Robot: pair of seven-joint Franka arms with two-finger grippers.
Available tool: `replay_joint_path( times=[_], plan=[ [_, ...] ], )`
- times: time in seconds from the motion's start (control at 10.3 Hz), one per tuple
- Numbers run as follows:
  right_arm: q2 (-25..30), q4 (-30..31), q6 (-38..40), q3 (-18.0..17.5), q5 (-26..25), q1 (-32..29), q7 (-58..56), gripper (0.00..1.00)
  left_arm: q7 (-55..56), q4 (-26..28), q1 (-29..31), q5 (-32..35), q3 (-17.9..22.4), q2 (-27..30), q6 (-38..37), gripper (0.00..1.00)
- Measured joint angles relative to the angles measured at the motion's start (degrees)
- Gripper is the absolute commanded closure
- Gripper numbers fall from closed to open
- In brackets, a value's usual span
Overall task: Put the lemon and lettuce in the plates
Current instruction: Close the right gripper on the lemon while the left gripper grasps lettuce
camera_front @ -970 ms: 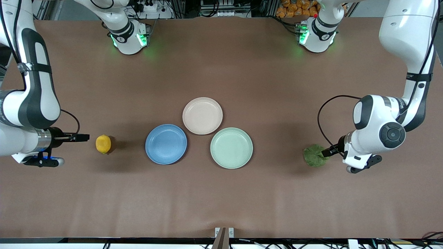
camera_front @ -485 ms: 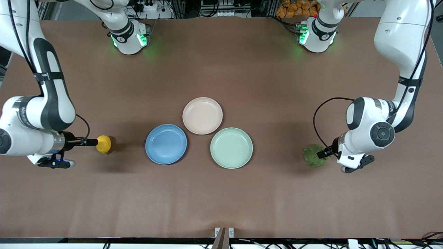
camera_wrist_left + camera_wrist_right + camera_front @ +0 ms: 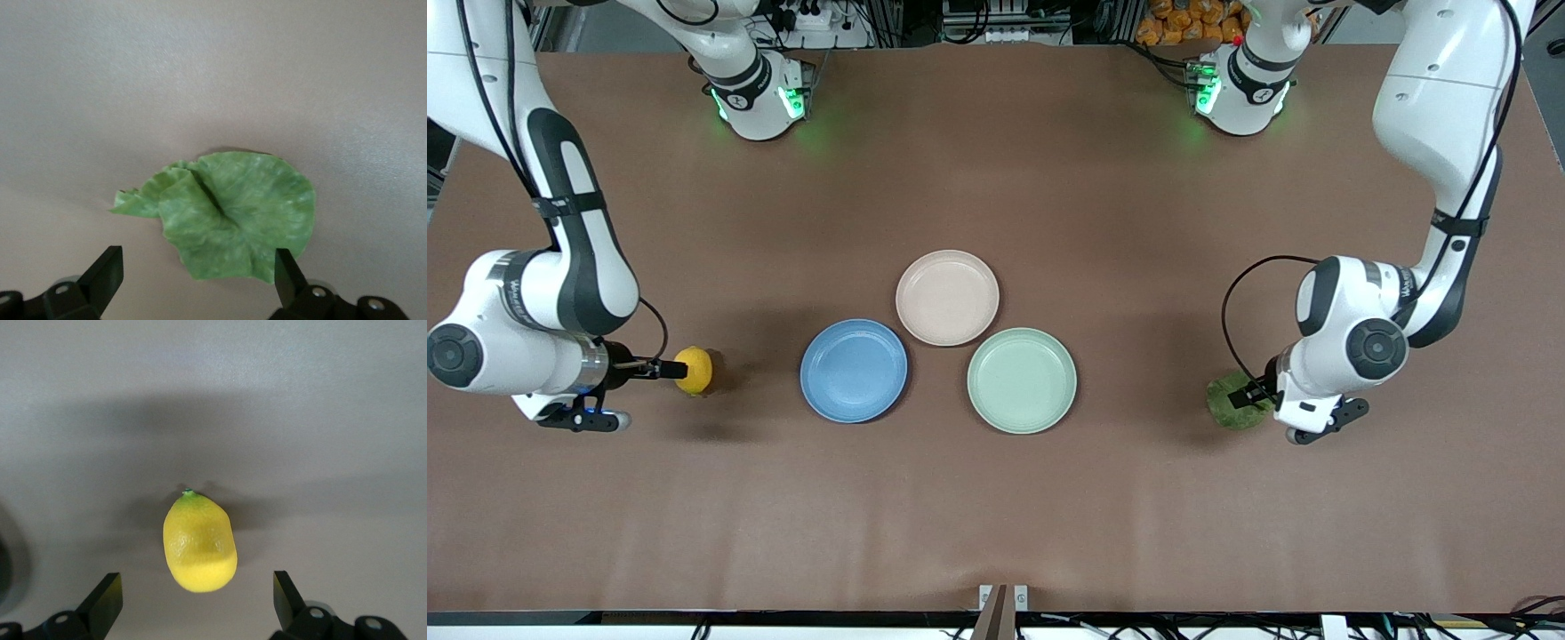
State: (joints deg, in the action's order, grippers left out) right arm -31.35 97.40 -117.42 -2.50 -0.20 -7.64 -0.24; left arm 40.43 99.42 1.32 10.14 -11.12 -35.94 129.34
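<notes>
**Both grippers spread at their targets**

Front view: the lemon (image 3: pixel 694 371) lies toward the right arm's end from the blue plate (image 3: pixel 854 371); the lettuce leaf (image 3: pixel 1232 401) lies toward the left arm's end. The beige-pink plate (image 3: pixel 947 297) touches the blue plate.

Left wrist view: left gripper (image 3: pixel 197 277) spread around the lettuce leaf (image 3: pixel 227 213).

Right wrist view: right gripper (image 3: pixel 198 600) spread beside the lemon (image 3: pixel 199 543).

mint-green plate (image 3: pixel 1022 380), brown table (image 3: pixel 996 516)

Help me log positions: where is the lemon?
The lemon lies on the table toward the right arm's end, beside the blue plate, at the open right gripper.
</notes>
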Motion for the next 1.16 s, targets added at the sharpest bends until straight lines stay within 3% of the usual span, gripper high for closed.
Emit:
replay_joint_path(
  times=[1.07,1.16],
  plan=[
    [-3.20,5.69,-11.44,-0.14,0.00,0.05,-0.05,0.00,0.56,-0.07,-0.47,0.02,0.16,-3.10,5.56,0.00],
    [-3.20,5.97,-11.83,-0.15,0.00,0.05,-0.06,0.05,0.56,-0.07,-0.48,0.02,0.16,-3.37,6.03,0.00]
  ],
)
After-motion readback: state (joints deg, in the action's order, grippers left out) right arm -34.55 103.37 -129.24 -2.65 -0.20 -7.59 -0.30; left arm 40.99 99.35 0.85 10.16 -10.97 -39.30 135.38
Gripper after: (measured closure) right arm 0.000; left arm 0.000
